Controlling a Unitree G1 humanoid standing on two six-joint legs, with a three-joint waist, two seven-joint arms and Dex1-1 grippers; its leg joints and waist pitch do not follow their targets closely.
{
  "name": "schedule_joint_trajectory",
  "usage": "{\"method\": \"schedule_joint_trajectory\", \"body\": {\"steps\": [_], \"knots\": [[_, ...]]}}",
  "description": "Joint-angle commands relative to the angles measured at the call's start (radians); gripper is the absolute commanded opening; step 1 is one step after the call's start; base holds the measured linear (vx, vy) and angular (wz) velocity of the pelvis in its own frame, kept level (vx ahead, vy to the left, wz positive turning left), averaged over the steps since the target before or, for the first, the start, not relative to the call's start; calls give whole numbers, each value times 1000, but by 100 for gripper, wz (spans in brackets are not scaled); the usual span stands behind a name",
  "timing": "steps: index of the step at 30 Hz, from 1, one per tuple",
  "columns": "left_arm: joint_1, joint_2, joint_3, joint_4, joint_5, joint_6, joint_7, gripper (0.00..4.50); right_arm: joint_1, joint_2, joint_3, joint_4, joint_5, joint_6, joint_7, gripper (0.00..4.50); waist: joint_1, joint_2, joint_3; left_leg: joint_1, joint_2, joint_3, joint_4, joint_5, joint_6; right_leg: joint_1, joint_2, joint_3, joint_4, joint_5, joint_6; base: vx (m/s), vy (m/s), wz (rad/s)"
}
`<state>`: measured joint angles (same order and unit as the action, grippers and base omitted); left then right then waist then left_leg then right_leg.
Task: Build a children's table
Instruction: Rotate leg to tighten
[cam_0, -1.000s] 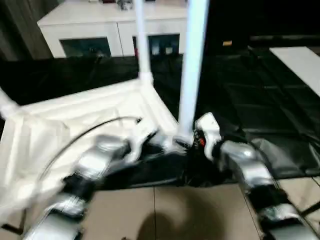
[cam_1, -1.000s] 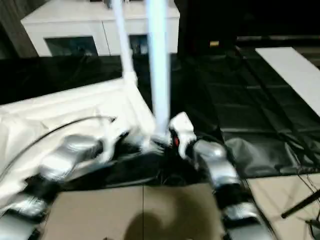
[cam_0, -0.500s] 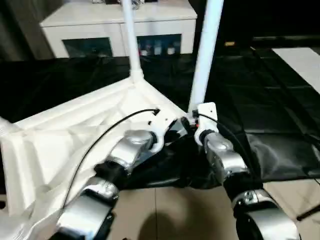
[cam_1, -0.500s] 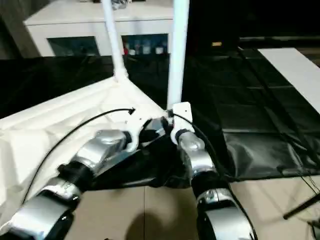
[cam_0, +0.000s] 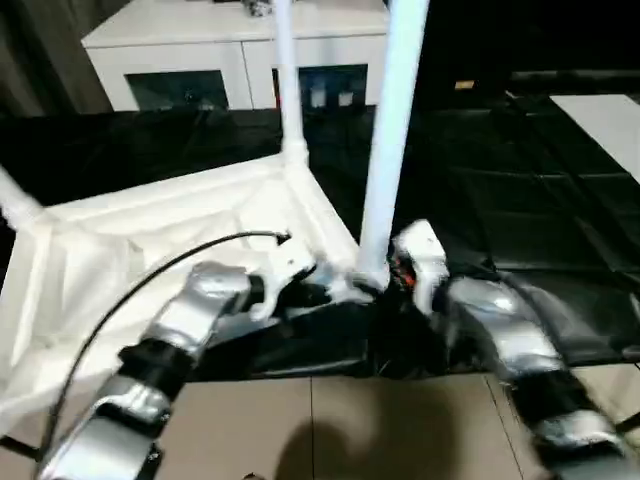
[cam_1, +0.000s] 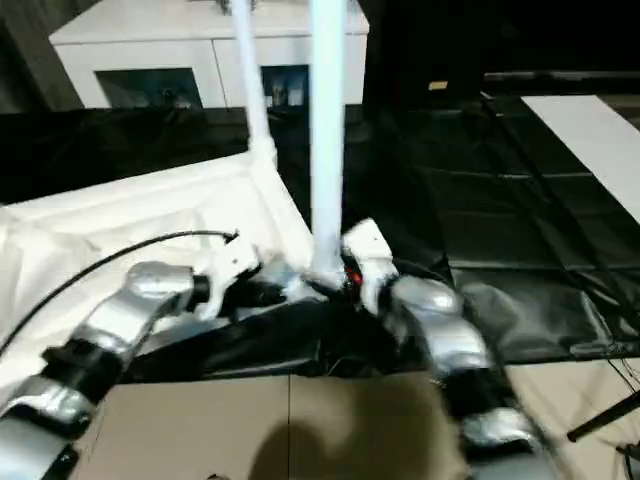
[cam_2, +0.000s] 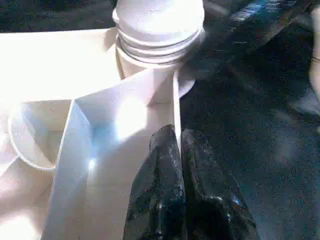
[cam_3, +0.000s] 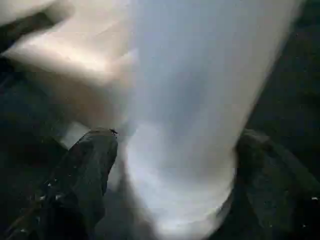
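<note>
Right gripper (cam_3: 170, 165) clasping upright leg (cam_0: 388, 150) at its corner socket; left gripper (cam_2: 178, 150) pinching tabletop (cam_0: 150, 250) rim.

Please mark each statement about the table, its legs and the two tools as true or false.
1. The tabletop lies with its ribbed underside up. True.
2. The left tool pinches a thin rib of the tabletop. True.
3. The right tool holds nothing. False: its fingers stand either side of the near leg, at its base.
4. No leg stands in a socket. False: the far leg stands upright in a corner.
</note>
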<state>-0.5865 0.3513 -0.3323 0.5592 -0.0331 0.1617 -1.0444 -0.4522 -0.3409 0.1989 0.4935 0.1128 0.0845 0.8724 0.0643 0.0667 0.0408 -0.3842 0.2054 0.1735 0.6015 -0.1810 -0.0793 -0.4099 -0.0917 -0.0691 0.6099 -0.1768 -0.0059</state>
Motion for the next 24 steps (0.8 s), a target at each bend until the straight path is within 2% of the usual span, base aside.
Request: {"method": "schedule_joint_trajectory", "body": {"steps": [1,3,4,5,7,10,13,19,20,24], "knots": [[11,37,-33,-53,1,-12,-80,0,16,-42,49,-54,-3,-19,128,390,2,-11,-65,10,18,0,-71,-212,78,61,-43,33,-66,-137,-233,0,0,0],[18,54,-32,-73,-4,-12,-114,0,21,-64,56,-75,-4,-11,168,390,1,-13,-62,8,18,1,-73,-218,81,60,-44,34,-67,-161,-232,0,0,0],[20,57,-30,-77,-4,-13,-123,0,23,-68,55,-83,-3,-4,177,390,0,-12,-61,11,18,1,-73,-228,79,56,-43,34,-71,-189,-231,0,0,0],[33,80,-33,-107,-15,1,-165,0,12,-69,56,-72,-10,-11,181,390,0,-4,-60,13,19,1,-74,-242,70,53,-45,35,-74,-215,-229,0,0,0],[39,90,-34,-120,-22,9,-182,0,3,-68,58,-62,-14,-17,179,390,-2,-5,-60,14,19,0,-77,-253,59,52,-42,35,-75,-229,-230,0,0,0],[50,102,-29,-142,-33,23,-193,0,-14,-60,55,-48,1,-14,183,390,-1,-4,-61,16,20,-1,-77,-252,54,51,-42,35,-71,-212,-237,0,0,0],[54,109,-29,-151,-38,26,-199,0,-20,-56,62,-37,-2,-20,191,390,-2,-3,-63,13,19,-2,-76,-233,55,55,-41,34,-67,-176,-241,0,0,0],[62,112,-20,-163,-31,28,-203,0,-21,-39,48,-40,19,-6,216,390,-3,-6,-65,12,19,-1,-72,-206,70,56,-40,34,-63,-133,-253,0,0,0],[61,110,-19,-162,-31,27,-202,0,-22,-38,47,-43,26,1,227,363,-2,-4,-65,14,19,0,-72,-211,70,55,-40,33,-64,-140,-254,0,0,0],[58,105,-15,-153,-37,32,-204,0,-20,-32,41,-49,62,18,269,350,0,0,-65,15,20,-1,-74,-230,64,56,-41,33,-65,-156,-251,0,0,0]]}}
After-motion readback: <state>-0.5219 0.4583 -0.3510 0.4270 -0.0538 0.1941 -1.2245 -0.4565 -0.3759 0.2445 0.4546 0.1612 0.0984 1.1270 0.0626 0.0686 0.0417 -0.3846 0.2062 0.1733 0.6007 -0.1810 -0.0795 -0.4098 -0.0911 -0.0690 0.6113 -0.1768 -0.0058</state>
